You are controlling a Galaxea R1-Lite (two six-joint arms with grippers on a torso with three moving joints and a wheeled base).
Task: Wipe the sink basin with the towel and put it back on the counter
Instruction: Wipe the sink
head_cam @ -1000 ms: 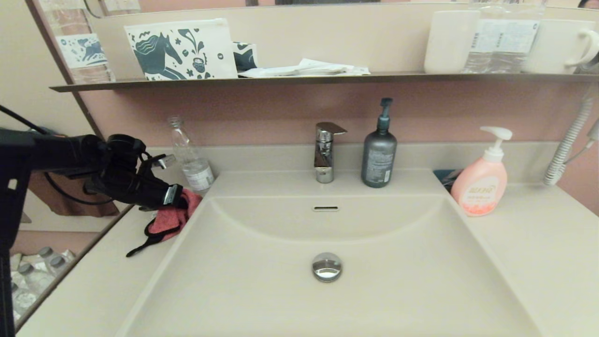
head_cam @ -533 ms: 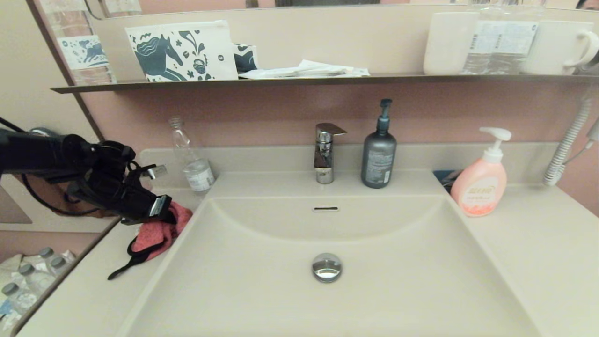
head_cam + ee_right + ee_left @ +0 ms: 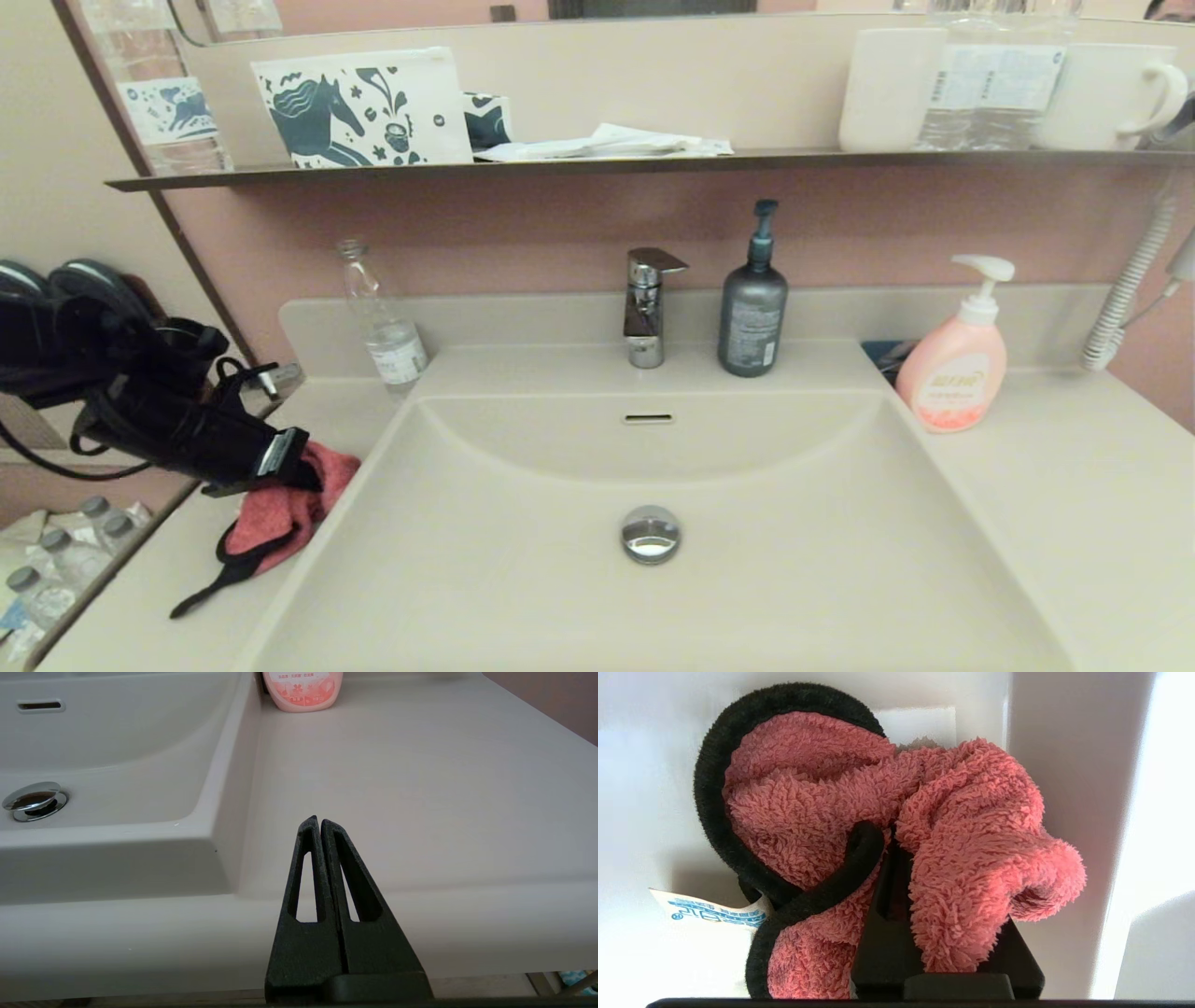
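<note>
One cloth: my left gripper (image 3: pixel 308 467) pinches the towel (image 3: pixel 275 523) over the counter (image 3: pixel 168 597); right gripper (image 3: pixel 320 826) idles, fingers together.

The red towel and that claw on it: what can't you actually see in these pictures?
- Head view: the left claw tips are buried in the towel.
- Left wrist view: the towel wraps the fingers, hiding the pinched spot and the counter beneath.
- Left wrist view: the towel's tag print is too small to read.
- Head view: the right claw is out of frame.
</note>
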